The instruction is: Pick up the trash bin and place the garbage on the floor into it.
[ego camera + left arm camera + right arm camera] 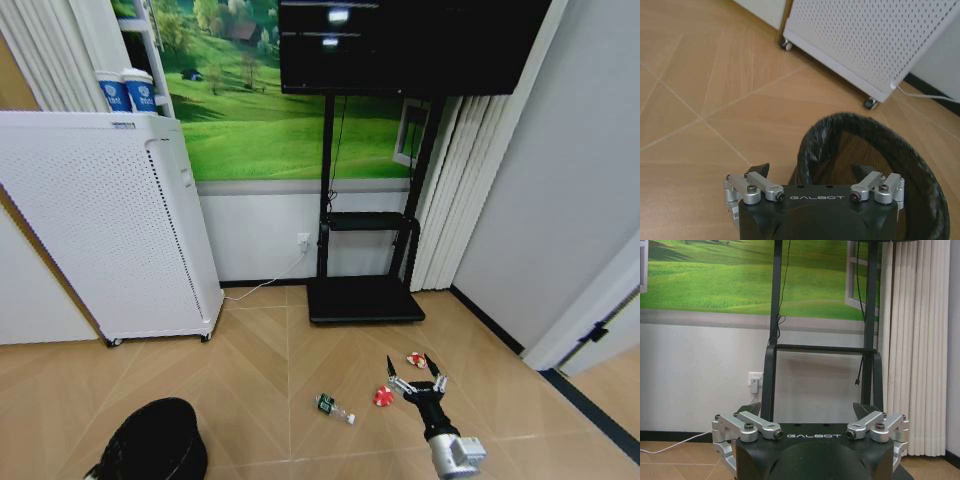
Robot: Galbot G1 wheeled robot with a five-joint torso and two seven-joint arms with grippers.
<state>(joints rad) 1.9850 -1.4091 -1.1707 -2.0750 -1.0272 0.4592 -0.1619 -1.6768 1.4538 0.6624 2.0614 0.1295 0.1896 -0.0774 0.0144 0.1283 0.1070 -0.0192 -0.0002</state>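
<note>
Near left: the trash bin (152, 442), black, round, mesh-walled, likely light and fairly stiff, best taken at its rim. The left gripper (812, 172) hovers at that rim, jaws spread. Near right: the right gripper (417, 383), jaws spread, above the floor (260, 350). The garbage, apparently light and crushable: bottle (334, 407), two wrappers (383, 396) (416, 360)

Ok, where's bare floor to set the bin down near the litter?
Bare floor lies between the bin and the bottle, up to the white cabinet. It is crowded by the right end effector: wrappers at and flank it, with the stand base behind. The left end effector is open at the bin's rim.
</note>
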